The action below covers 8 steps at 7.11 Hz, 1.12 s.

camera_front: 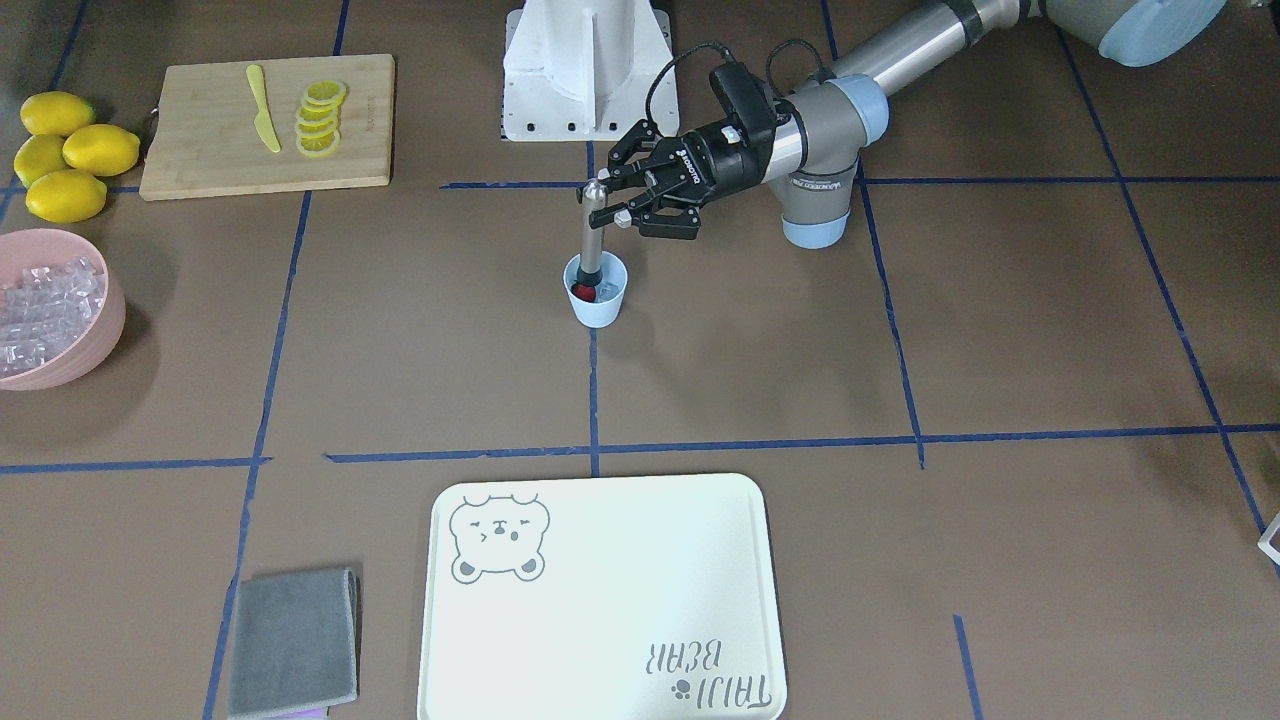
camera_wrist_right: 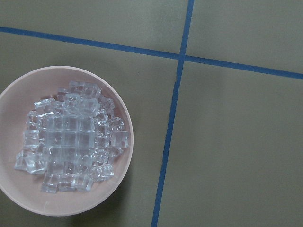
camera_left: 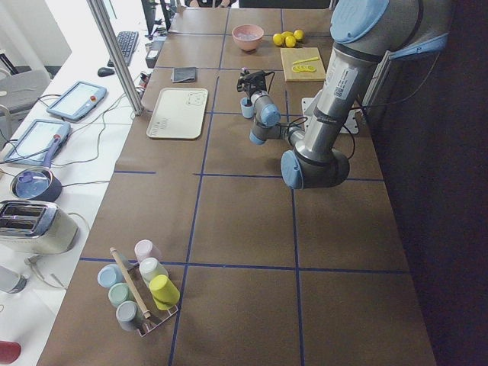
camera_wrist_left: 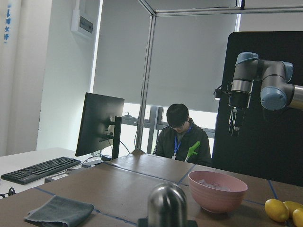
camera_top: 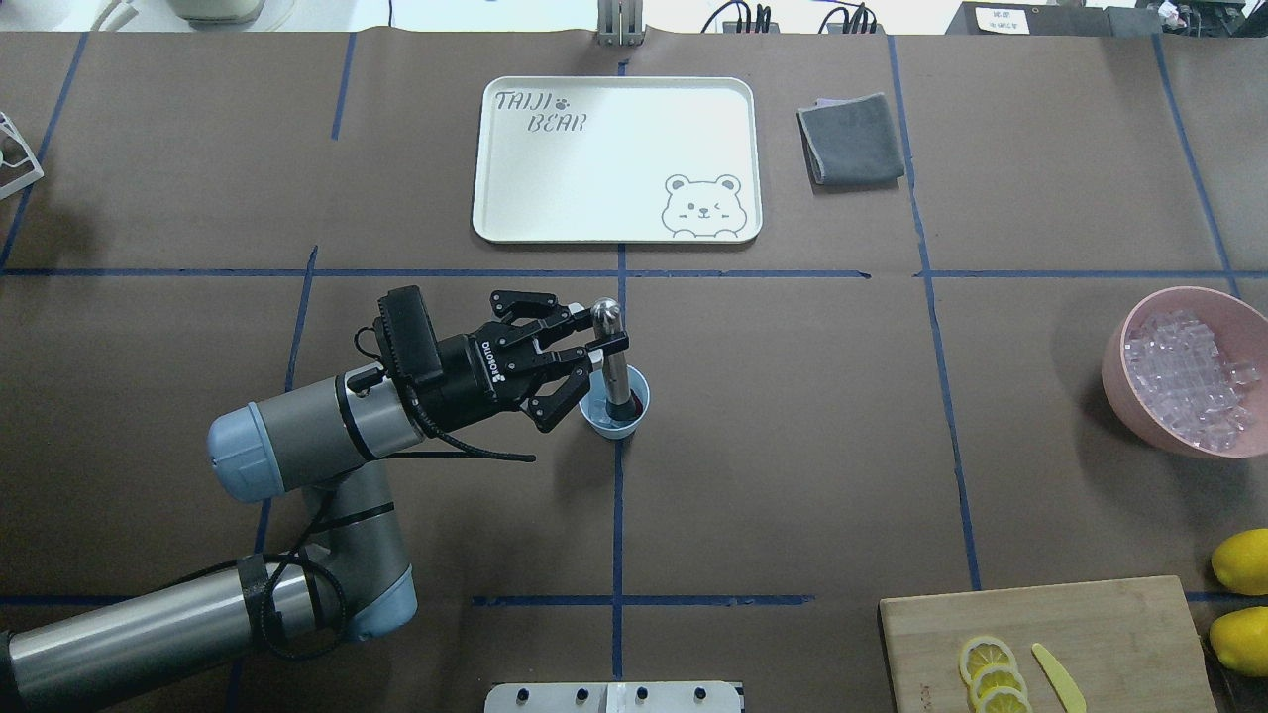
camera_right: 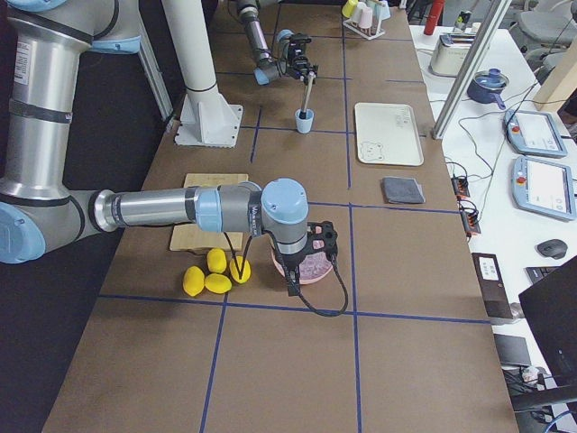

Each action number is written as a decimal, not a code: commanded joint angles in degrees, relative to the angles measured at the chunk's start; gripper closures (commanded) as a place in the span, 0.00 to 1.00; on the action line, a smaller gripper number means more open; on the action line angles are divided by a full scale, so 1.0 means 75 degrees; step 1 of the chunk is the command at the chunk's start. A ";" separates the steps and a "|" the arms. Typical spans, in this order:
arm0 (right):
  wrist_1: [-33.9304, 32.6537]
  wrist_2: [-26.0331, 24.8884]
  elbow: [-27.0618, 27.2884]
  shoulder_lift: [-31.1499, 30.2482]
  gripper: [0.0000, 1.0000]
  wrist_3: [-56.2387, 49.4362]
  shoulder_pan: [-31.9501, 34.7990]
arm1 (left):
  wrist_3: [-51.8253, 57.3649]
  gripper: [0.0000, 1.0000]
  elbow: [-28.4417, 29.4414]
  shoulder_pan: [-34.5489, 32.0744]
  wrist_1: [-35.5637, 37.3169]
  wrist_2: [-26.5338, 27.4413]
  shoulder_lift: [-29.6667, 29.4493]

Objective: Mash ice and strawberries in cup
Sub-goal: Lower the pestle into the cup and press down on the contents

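One muddler (camera_front: 591,245) is pinched by left gripper (camera_front: 603,200) fingers in cup (camera_front: 598,310) | risk: cup could be tipped by off-centre pressing, strawberries (camera_front: 581,291) spilled.

A rounded metal top (camera_wrist_left: 167,201) sits low before a pink bowl (camera_wrist_left: 217,198) of ice (camera_wrist_left: 207,182), lemons (camera_wrist_left: 278,209) beside it.

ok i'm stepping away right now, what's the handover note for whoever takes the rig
Left gripper: jaws shut on the metal muddler, which stands upright in the cup.
Right gripper: hangs above the pink bowl of ice; jaws wide open.
The cup sits mid-table, with a red strawberry showing by the muddler's foot; ice in it is hard to make out.
Done: muddler in the cup. Left: the mashing, which looks unfinished.
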 commanded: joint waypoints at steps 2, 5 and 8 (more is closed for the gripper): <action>0.0000 0.0000 0.0000 0.0005 0.01 0.0029 0.0000 | 0.0365 0.95 0.0247 0.0121 -0.0241 0.0004 0.0017; 0.0000 0.0000 0.0000 0.0005 0.01 0.0040 0.0000 | 0.0365 0.95 0.0225 0.0098 -0.0242 0.0085 -0.0006; 0.0012 0.0000 0.0000 0.0005 0.01 0.0040 0.0000 | 0.0237 0.96 -0.0009 -0.0264 -0.0184 0.0051 0.0005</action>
